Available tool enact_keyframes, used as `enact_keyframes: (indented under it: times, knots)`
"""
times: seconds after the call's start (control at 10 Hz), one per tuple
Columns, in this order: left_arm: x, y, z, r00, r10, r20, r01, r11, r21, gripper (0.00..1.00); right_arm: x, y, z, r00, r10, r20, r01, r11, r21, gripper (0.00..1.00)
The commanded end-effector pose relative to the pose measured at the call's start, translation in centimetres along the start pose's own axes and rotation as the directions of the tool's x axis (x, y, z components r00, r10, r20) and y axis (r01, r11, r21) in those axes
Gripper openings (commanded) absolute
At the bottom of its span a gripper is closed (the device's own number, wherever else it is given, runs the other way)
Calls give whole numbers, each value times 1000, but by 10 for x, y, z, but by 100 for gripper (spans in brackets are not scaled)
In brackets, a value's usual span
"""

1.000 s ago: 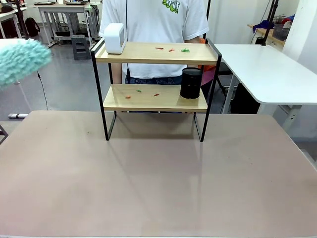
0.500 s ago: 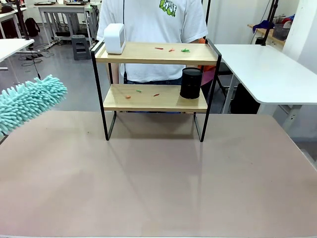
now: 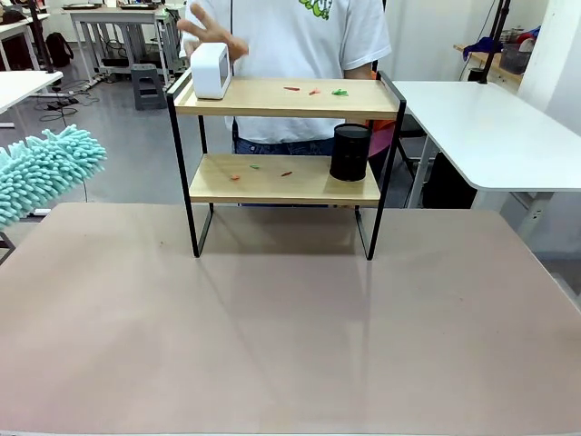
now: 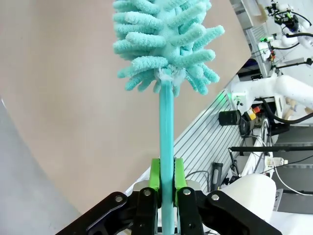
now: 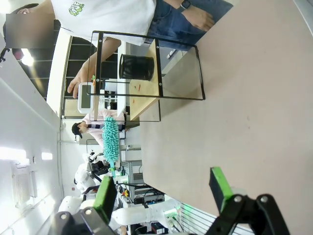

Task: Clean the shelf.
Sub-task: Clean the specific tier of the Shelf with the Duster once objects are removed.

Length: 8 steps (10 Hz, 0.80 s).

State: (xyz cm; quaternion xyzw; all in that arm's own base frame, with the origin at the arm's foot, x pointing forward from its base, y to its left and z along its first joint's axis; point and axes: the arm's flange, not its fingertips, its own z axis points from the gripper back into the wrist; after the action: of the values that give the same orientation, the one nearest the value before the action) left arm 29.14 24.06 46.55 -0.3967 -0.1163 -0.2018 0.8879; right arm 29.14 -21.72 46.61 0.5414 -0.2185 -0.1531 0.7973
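Observation:
The shelf [image 3: 286, 98] stands at the table's far middle, two wooden boards in a black frame; the right wrist view has it sideways [image 5: 157, 63]. Small coloured scraps [image 3: 314, 91] lie on the top board and more scraps [image 3: 254, 169] on the lower one. A teal fluffy duster [image 3: 41, 173] hovers at the far left, well left of the shelf. My left gripper [image 4: 166, 182] is shut on the duster's handle [image 4: 166, 132]. My right gripper [image 5: 164, 188] stands open over the table with nothing between its fingers.
A white box [image 3: 211, 70] sits on the top board's left end, with the person's hand [image 3: 207, 34] at it. A black cylinder [image 3: 349, 152] stands on the lower board's right. A white table [image 3: 490, 127] lies at the right. The tan tabletop [image 3: 290, 327] stretches in front.
The duster dropped from high at the left and now sits lower there. The person's hand has come up to the white box.

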Motion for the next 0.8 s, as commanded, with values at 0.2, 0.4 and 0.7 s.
enact_keyframes:
  times: [0.2,0.4,0.7]
  knots:
    - [0,-4,1,1000,12,-4,-12,1000,-8,1,1,1,-2,1000,27,12,-28,999,20,100]
    - [0,-4,1,1000,12,-4,-12,1000,-8,1,1,1,-2,1000,27,12,-28,999,20,100]
    - [0,-4,1,1000,12,-4,-12,1000,-8,1,1,1,-2,1000,27,12,-28,999,20,100]
